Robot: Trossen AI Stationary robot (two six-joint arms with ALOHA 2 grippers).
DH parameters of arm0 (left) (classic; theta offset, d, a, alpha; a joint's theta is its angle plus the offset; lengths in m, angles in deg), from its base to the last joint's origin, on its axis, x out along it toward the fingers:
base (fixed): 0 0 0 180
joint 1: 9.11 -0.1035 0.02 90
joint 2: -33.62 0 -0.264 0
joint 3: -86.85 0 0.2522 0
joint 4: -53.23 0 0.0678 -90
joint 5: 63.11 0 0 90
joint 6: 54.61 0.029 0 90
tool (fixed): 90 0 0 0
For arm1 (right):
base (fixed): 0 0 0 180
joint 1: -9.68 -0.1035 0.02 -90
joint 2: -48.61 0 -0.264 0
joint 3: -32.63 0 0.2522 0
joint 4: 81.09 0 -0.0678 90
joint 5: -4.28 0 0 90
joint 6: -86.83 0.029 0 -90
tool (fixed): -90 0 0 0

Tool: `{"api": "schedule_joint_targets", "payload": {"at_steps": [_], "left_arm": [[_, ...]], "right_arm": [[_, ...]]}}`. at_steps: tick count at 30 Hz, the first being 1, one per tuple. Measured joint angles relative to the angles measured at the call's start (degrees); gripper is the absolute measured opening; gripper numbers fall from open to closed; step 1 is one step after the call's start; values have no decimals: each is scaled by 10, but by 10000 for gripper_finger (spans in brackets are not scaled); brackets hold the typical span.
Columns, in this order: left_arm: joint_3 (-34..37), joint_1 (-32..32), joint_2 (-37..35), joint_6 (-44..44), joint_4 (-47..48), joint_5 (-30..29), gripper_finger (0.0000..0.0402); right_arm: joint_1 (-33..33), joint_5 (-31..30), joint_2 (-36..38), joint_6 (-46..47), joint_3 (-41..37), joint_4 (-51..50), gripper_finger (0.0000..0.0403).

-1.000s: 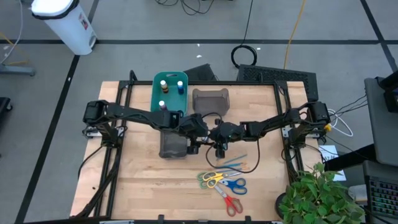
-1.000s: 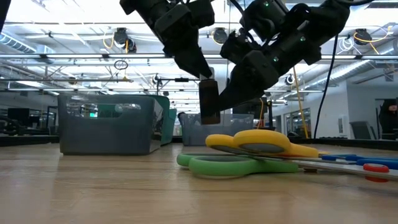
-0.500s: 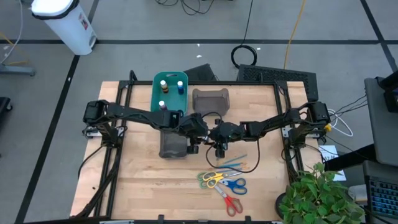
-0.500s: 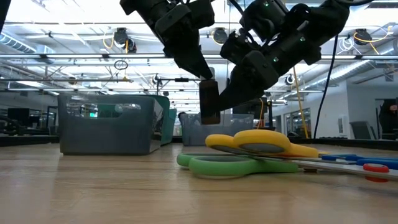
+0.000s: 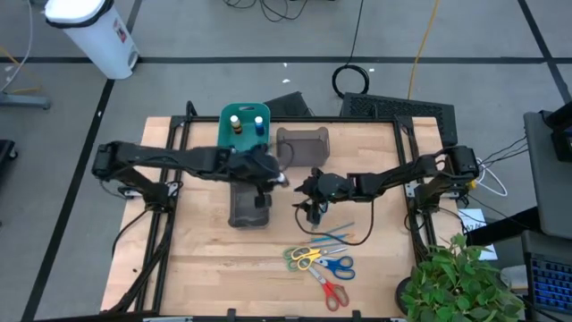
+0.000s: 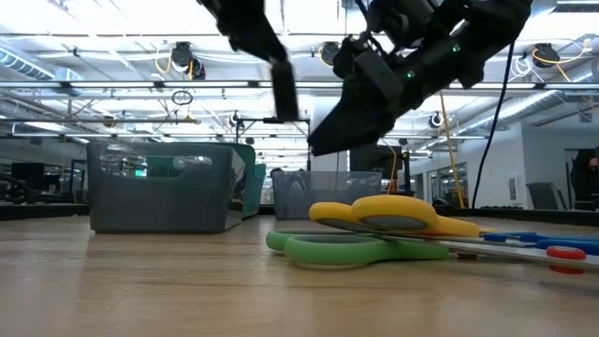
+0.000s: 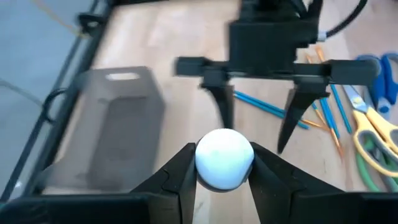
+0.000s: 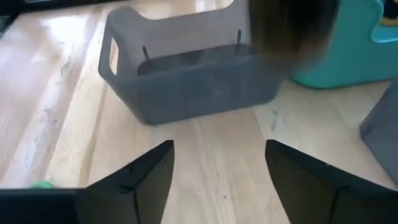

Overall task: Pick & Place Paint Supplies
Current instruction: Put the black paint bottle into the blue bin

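Now the brown paint bottle (image 7: 224, 158) sits clamped by its white cap between the left gripper (image 7: 222, 177) fingers, lifted clear of the table, with the teal bin (image 5: 243, 130) just behind it. Carry it level and lower it upright beside the bottles there. Opposite, the right gripper (image 8: 217, 174) hangs empty, jaws spread wide.

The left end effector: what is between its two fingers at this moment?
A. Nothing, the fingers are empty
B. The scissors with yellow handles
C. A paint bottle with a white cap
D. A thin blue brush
C. In the left wrist view the left end effector has its fingers pressed on both sides of the round white cap of a paint bottle, while the scissors and brushes lie on the table beyond.
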State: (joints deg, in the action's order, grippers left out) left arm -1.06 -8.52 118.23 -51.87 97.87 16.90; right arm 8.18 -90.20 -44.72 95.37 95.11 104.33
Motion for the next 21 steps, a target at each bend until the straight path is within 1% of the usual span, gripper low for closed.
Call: {"api": "schedule_joint_targets", "payload": {"at_steps": [2,7,9,13,17,21], "left_arm": [[0,-3,-32,-12,12,-20,120],[-1,-31,-94,-28,54,-74,122],[-1,-50,-108,-34,70,-83,121],[-1,-92,-117,-42,86,-81,121],[0,-130,-107,-34,95,-81,122],[26,-162,-97,-22,89,-54,121]], "right_arm": [[0,0,13,0,-1,-27,262],[-2,1,37,-1,-1,-36,281],[-3,1,38,1,-1,-29,283],[-5,1,38,2,-1,-32,280],[-5,1,38,2,-1,-32,277],[-5,1,38,2,-1,-32,279]]}}
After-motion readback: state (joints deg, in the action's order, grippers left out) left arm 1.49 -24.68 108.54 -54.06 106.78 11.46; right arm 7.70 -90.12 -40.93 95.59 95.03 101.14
